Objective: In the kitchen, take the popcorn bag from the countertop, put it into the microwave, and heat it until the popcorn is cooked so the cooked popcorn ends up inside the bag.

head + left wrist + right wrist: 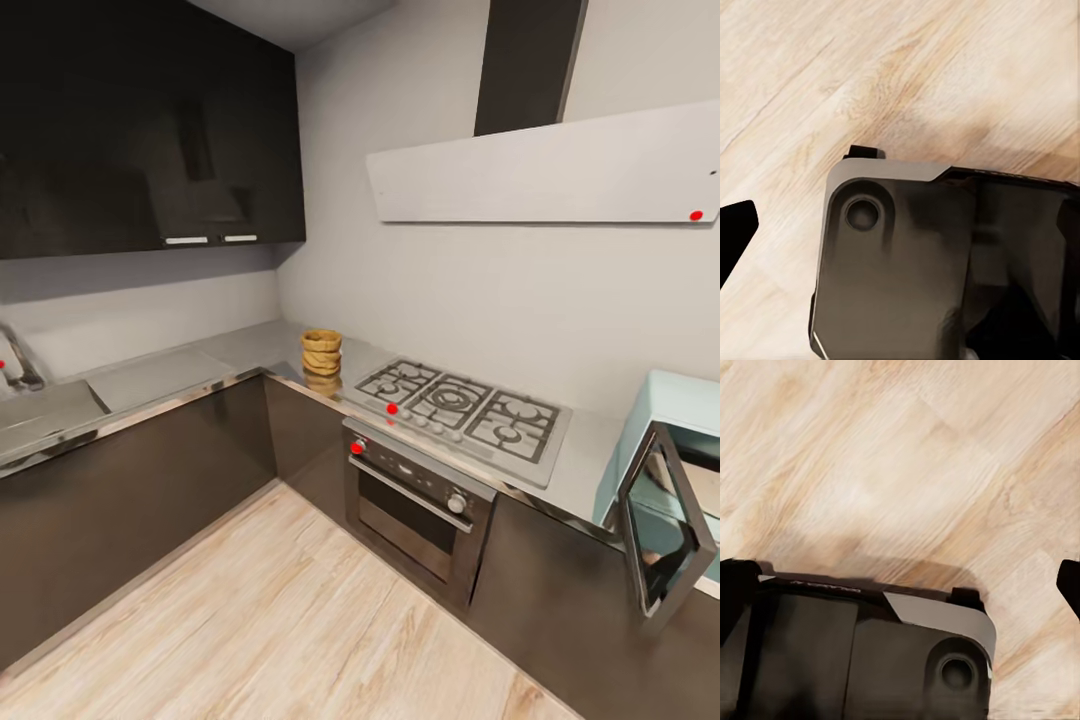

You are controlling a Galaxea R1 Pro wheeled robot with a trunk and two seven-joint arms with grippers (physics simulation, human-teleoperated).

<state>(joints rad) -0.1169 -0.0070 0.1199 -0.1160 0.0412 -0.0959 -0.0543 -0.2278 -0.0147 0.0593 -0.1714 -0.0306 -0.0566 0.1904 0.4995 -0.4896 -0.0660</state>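
Popcorn bag (322,352) upright on countertop (250,350) corner beside hob, microwave (668,490) door open, gripper state unclear.

Soft, even light fills the kitchen; the render is slightly blurred. The steel counter (170,380) gleams and mirrors the popcorn bag (322,350). Straight lines bow toward the frame edges. In both wrist views, a faint shadow lies on the wood floor (907,450).

Home kitchen: gas hob (458,404), built-in oven (420,510), steel countertop (160,378).

Grey rounded base (892,262), black fittings
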